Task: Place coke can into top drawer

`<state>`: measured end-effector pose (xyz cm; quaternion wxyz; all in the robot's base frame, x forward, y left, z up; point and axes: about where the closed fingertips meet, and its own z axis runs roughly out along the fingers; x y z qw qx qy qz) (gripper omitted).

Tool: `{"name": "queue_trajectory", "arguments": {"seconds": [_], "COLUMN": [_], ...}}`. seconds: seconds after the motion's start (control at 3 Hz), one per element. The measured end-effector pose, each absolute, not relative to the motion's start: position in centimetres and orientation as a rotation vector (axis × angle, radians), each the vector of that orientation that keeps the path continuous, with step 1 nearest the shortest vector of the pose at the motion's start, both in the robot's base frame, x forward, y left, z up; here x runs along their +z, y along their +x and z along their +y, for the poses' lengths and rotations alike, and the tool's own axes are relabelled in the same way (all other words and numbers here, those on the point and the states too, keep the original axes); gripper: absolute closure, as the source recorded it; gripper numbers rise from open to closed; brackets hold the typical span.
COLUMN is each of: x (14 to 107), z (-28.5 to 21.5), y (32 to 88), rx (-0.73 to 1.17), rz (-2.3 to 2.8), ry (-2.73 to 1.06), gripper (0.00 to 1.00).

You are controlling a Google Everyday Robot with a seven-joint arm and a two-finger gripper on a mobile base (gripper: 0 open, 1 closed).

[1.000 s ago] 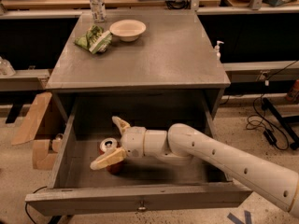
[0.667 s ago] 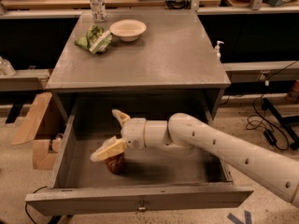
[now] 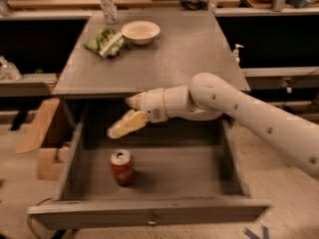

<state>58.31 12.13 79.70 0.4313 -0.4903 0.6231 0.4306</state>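
The coke can [image 3: 122, 167] stands upright on the floor of the open top drawer [image 3: 149, 213], left of the middle. It is red with a silver top. The gripper [image 3: 125, 114] hangs above the drawer's back left part, well above the can and apart from it. Its fingers [image 3: 127, 125] are spread open and hold nothing. The white arm reaches in from the right.
On the grey cabinet top [image 3: 184, 49] lie a green-and-white snack bag [image 3: 105, 42], a white bowl [image 3: 141, 32] and a tall clear bottle [image 3: 107, 3] at the back left. A cardboard box [image 3: 42, 138] stands on the floor to the left.
The gripper let go of the can and rose up out of the drawer toward the cabinet's front edge. The can stays standing in the drawer.
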Motion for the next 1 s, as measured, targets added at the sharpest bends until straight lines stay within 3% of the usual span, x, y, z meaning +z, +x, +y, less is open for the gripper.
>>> {"name": "queue_trajectory", "arguments": {"seconds": [0.67, 1.0], "x": [77.8, 79.9], "z": [12.1, 11.9], "y": [58.0, 57.4], "rx": [1.074, 1.133], "rz": [1.554, 1.617], "ry": [-1.223, -1.313], "gripper": [0.49, 0.80]}}
